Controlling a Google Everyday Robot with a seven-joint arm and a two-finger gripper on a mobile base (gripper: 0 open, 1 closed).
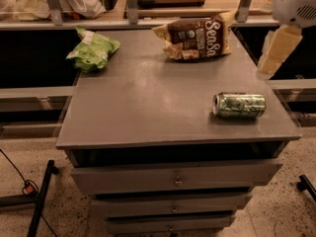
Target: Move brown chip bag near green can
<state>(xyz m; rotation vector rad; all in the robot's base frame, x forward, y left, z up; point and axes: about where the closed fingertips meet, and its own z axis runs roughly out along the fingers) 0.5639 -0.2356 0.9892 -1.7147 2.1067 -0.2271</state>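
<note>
The brown chip bag lies flat at the back of the grey cabinet top, right of centre, with white lettering. The green can lies on its side near the right front corner, well apart from the bag. My gripper is a cream-coloured piece hanging from the white arm at the right edge of the view. It is off the cabinet's right side, to the right of the bag and above and behind the can. It holds nothing that I can see.
A bright green bag lies at the back left corner. The cabinet has several drawers below. A shelf with metal posts runs behind the cabinet. A black stand leg and a cable lie on the floor at the left.
</note>
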